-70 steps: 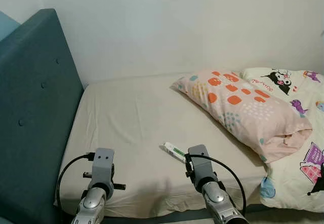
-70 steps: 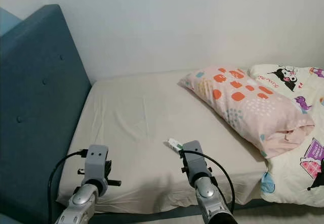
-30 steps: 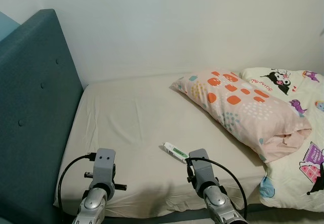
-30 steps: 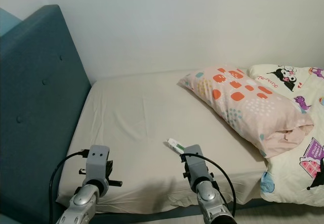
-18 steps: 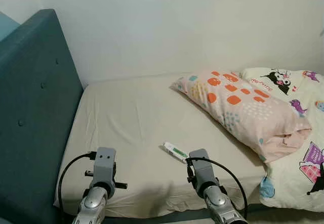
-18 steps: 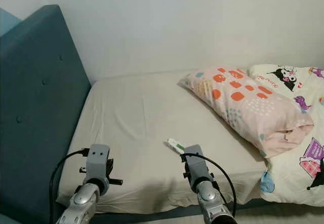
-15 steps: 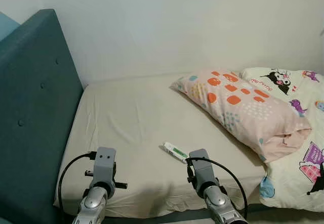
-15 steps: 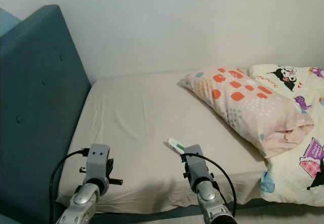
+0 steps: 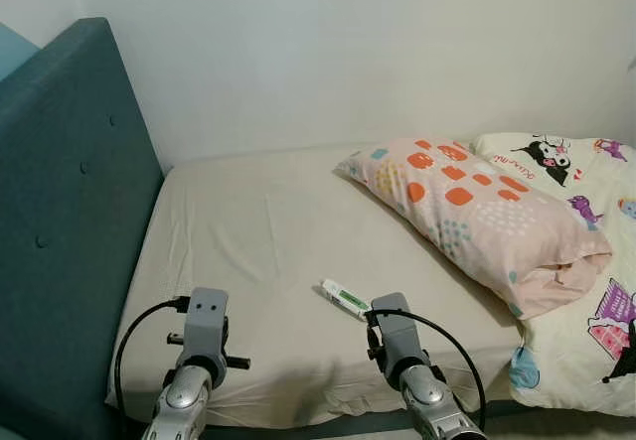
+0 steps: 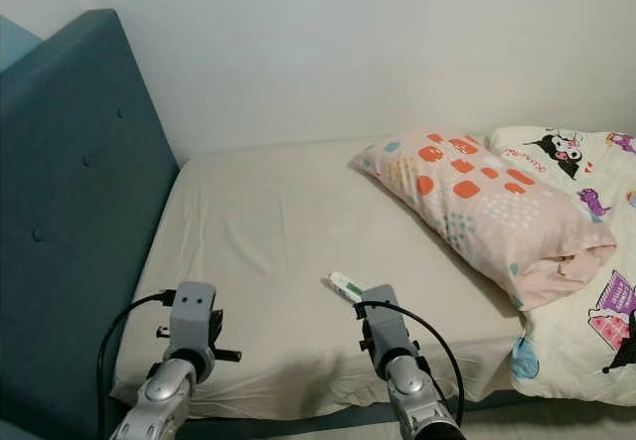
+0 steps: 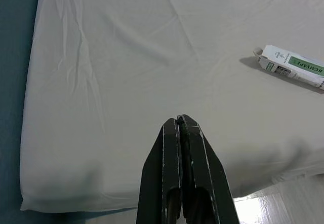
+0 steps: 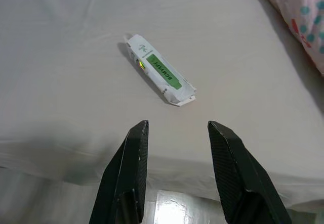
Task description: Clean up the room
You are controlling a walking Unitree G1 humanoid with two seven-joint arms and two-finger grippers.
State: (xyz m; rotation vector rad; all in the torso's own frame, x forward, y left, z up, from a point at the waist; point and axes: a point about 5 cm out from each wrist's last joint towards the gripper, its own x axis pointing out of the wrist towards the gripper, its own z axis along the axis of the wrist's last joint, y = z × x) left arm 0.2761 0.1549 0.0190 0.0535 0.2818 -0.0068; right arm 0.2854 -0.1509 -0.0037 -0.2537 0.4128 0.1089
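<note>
While both arms sit at the bed's near edge, a small white box with a green label [image 12: 160,77] lies flat on the beige sheet [image 9: 258,231], just beyond the right gripper [image 12: 177,128], fingers spread; left gripper [image 11: 179,123] pinched together; patterned pillow [image 9: 477,212] and cartoon blanket [image 9: 586,311] lie to the right; teal headboard [image 9: 60,231] on the left.

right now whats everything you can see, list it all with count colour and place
bed sheet: one, cream, over the mattress
headboard: one, teal, buttoned, at the robot's left
small box: one, white with green label, on the sheet near the front edge
pillow: one, pink with orange spots, right side of bed
blanket: one, cream with cartoon prints, far right
wall: white, behind the bed
left gripper: shut, above the sheet
right gripper: open, short of the box
</note>
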